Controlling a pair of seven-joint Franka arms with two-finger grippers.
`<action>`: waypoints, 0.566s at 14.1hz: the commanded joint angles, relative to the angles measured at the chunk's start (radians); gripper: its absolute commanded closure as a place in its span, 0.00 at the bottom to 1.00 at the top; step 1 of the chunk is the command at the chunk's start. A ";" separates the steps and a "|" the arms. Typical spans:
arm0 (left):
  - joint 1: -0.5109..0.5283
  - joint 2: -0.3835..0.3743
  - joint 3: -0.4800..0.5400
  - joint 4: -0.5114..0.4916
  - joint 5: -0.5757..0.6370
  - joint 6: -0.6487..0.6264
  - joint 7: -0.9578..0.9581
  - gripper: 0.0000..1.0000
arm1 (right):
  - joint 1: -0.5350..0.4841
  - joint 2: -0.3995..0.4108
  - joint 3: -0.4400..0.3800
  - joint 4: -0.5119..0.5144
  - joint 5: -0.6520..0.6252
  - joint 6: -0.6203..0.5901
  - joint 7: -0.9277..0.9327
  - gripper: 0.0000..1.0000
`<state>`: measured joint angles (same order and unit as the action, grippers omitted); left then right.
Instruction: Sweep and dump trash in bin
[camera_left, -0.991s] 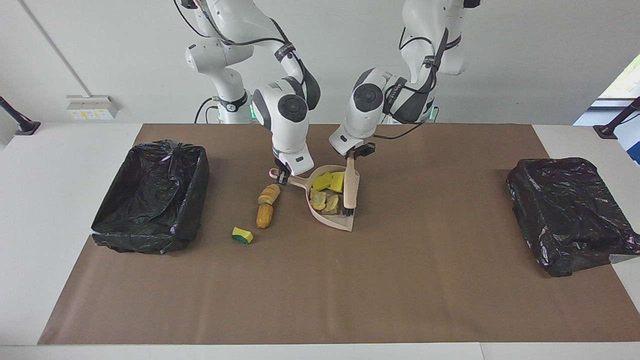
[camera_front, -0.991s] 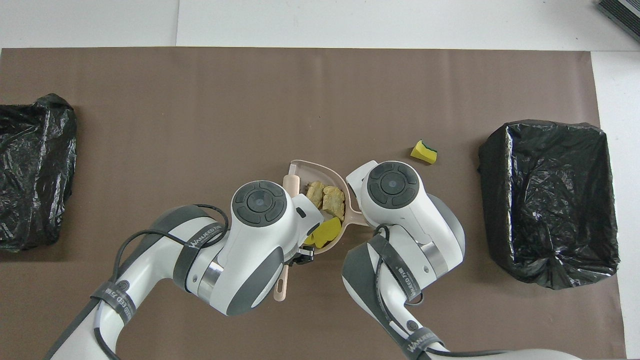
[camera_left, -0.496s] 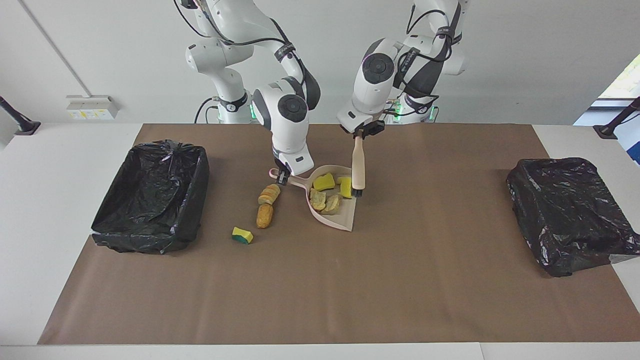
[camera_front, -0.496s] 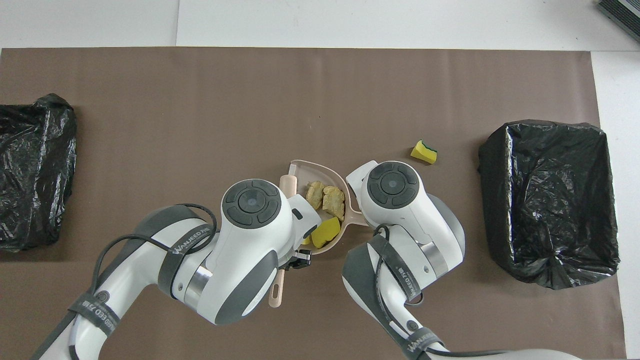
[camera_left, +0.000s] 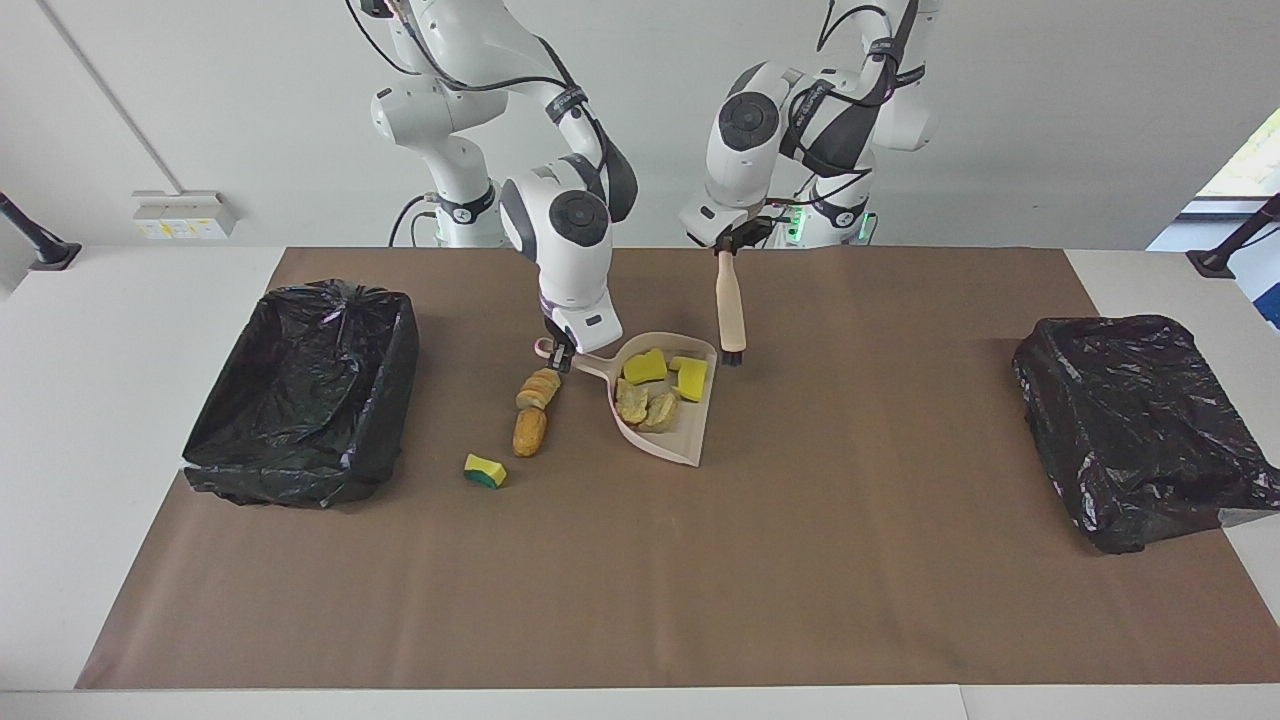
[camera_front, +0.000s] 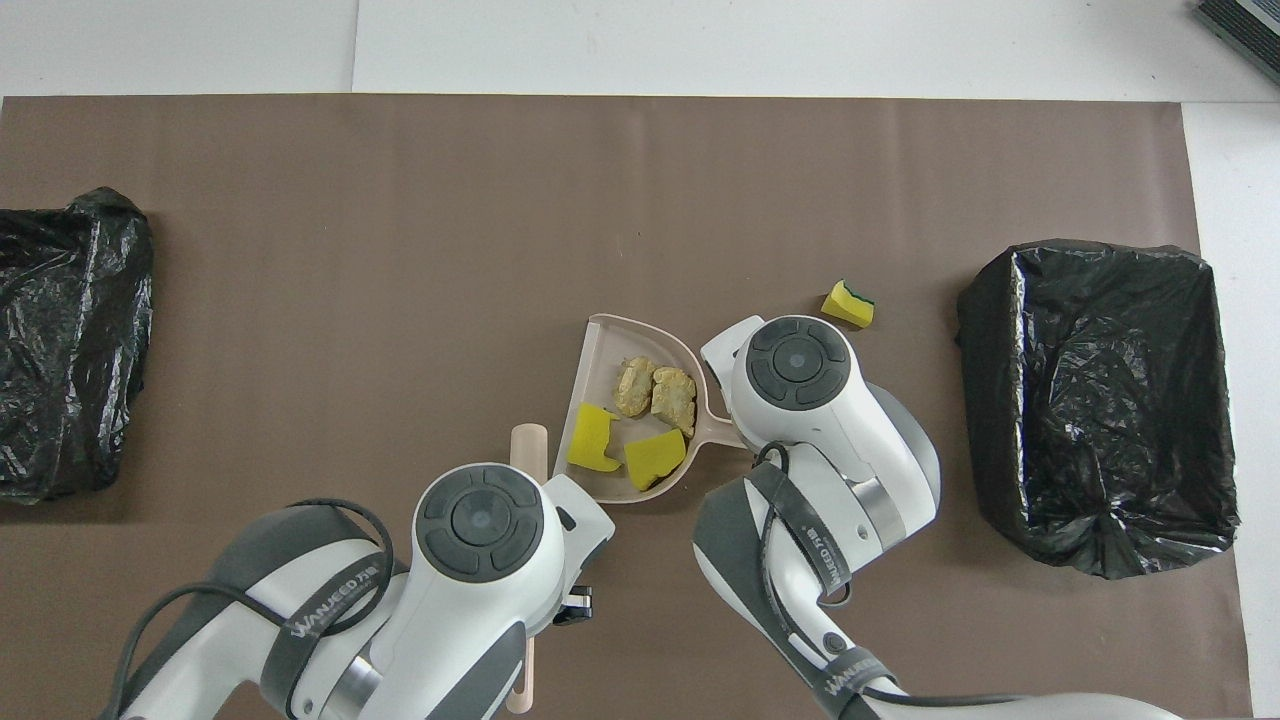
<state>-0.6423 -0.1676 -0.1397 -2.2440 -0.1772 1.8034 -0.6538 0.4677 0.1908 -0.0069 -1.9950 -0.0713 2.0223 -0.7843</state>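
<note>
Two grippers clamped on tools: left gripper holding beige hand brush roughly level over brown paper, right gripper gripping beige plastic dustpan by its handle. Four trash bits inside; two bread-like pieces and green-backed sponge toward black-lined bin.

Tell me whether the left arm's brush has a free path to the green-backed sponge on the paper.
Probably not directly: the left end effector holds the brush beside the dustpan, which lies between it and the green-backed sponge; the bread pieces are there too.
</note>
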 joint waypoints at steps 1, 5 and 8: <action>-0.103 -0.162 0.006 -0.196 -0.008 0.108 -0.119 1.00 | -0.056 -0.045 0.008 -0.005 0.027 0.007 -0.021 1.00; -0.230 -0.164 0.005 -0.267 -0.010 0.197 -0.213 1.00 | -0.158 -0.106 0.007 0.041 0.088 -0.034 -0.120 1.00; -0.275 -0.148 0.005 -0.322 -0.021 0.281 -0.253 1.00 | -0.298 -0.151 0.001 0.071 0.132 -0.088 -0.283 1.00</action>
<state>-0.8865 -0.2993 -0.1487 -2.5124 -0.1821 2.0255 -0.8777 0.2612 0.0749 -0.0112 -1.9382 0.0153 1.9754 -0.9502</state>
